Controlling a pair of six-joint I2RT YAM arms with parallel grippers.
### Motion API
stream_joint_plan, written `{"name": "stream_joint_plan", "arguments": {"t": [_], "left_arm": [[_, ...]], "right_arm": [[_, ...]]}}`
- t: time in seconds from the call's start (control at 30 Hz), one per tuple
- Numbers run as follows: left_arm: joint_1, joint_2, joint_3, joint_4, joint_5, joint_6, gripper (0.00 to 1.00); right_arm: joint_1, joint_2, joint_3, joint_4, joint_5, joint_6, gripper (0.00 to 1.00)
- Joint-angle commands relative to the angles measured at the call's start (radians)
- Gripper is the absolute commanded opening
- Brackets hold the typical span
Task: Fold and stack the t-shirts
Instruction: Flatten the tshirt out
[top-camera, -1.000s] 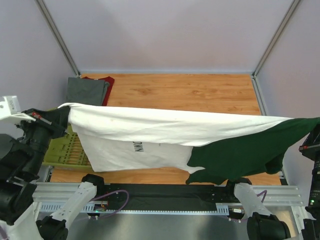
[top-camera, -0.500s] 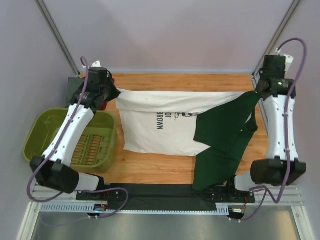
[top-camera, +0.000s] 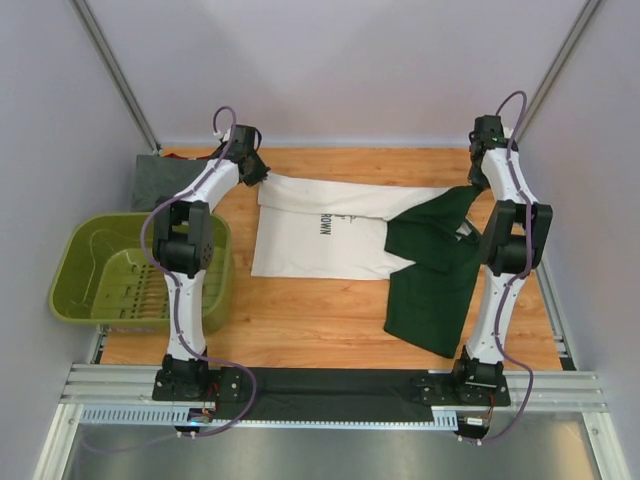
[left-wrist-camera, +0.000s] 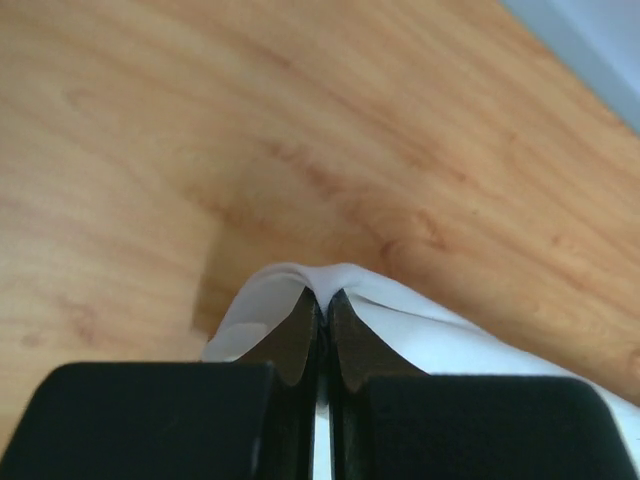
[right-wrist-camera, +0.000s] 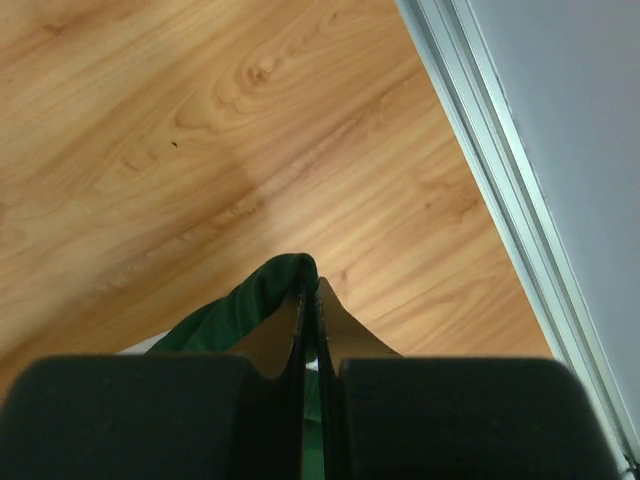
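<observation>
The white-and-green t-shirt (top-camera: 330, 240) lay spread out, unfolded, on the far half of the surface (top-camera: 300, 320). Its far corners were pinched in the closed left gripper (left-wrist-camera: 322, 300) and right gripper (right-wrist-camera: 308, 292). A grey t-shirt (top-camera: 152, 186) sat folded at the far-left corner, so I judged folding and stacking this one was yet to come.

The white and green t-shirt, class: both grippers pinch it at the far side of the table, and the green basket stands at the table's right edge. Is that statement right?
No. The top view shows the basket at the left edge of the table, not the right. The rest holds: the left gripper and the right gripper both pinch the t-shirt at the far side.
</observation>
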Motion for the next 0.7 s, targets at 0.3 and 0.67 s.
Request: {"name": "stream_joint_plan", "arguments": {"t": [0.3, 0.67], "left_arm": [[0.005, 0.104, 0.141, 0.276, -0.064, -0.001, 0.00], [-0.024, 0.115, 0.289, 0.238, -0.164, 0.062, 1.00]], "right_arm": [[-0.010, 0.084, 0.065, 0.498, -0.107, -0.087, 0.00], [-0.009, 0.107, 0.179, 0.483, -0.149, -0.187, 1.00]]}}
